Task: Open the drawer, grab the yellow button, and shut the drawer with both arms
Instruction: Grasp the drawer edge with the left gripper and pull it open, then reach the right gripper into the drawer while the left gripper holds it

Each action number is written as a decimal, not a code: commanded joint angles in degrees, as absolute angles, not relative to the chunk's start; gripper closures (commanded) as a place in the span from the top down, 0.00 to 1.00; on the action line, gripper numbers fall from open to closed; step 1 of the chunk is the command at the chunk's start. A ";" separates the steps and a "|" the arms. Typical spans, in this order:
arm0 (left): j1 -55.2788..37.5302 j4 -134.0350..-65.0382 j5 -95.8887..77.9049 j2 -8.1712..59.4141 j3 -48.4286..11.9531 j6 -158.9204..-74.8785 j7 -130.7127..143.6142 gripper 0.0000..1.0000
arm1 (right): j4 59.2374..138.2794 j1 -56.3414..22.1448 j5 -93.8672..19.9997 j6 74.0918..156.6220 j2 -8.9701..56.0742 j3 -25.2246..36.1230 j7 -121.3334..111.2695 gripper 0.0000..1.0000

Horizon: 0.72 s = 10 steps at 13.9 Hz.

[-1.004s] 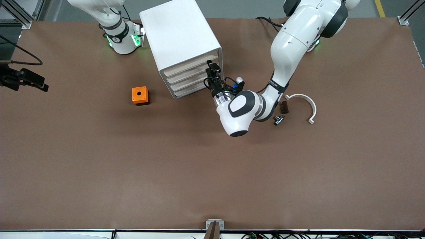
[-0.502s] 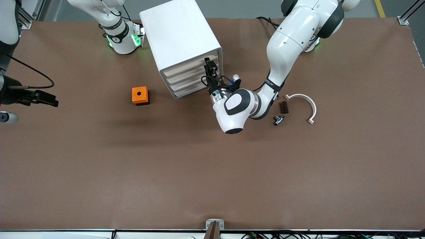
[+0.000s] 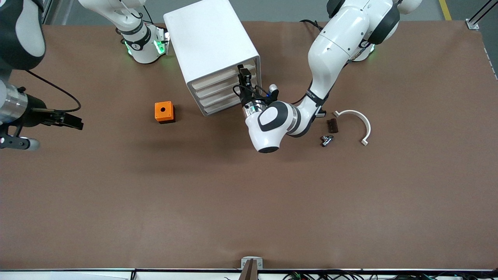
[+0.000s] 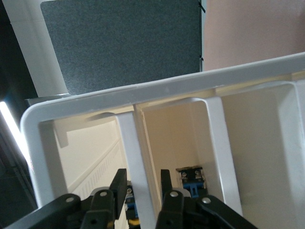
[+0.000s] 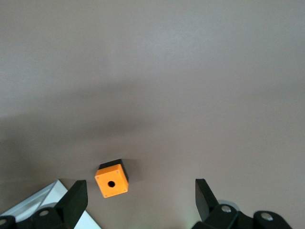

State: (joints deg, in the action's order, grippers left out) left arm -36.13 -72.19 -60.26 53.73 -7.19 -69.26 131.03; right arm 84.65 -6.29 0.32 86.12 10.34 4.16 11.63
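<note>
Left wrist view: the left tool [image 4: 141, 186], fingers spread, straddles a white plastic drawer-front rib [image 4: 136, 143] of the boxy white drawer cabinet [image 3: 212, 42], upper middle of the front frame, seemingly poised to pinch and pull. The tiny orange-capped button is in plain view on the tabletop. The right tool [image 3: 74, 123], spread wide, waits over the brown tabletop [image 3: 249, 202] for the pick.

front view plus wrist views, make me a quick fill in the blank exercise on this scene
1. The left gripper is at the front of the white ____ cabinet.
2. The cube with a round hole in its top is ____ in colour.
3. The right gripper hangs over the table with its fingers ____.
4. In the left wrist view, the left gripper's fingers straddle a white ____.

Missing words: drawer; orange; open; bar
</note>
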 commanded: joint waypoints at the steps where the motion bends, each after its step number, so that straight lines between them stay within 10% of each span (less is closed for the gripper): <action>1: -36.82 -72.25 -61.96 54.05 -7.12 -68.47 132.36 0.24 | 84.64 -9.30 -0.87 85.95 10.02 4.22 20.44 1.00; 10: -33.85 -72.16 -63.36 54.05 -6.94 -68.38 133.59 0.11 | 89.91 -14.84 -4.39 88.24 9.76 4.22 33.99 1.00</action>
State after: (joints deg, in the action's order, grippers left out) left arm -35.87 -72.31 -61.27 53.91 -7.15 -69.03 133.30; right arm 88.58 -13.53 -3.45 87.28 10.48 3.95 29.96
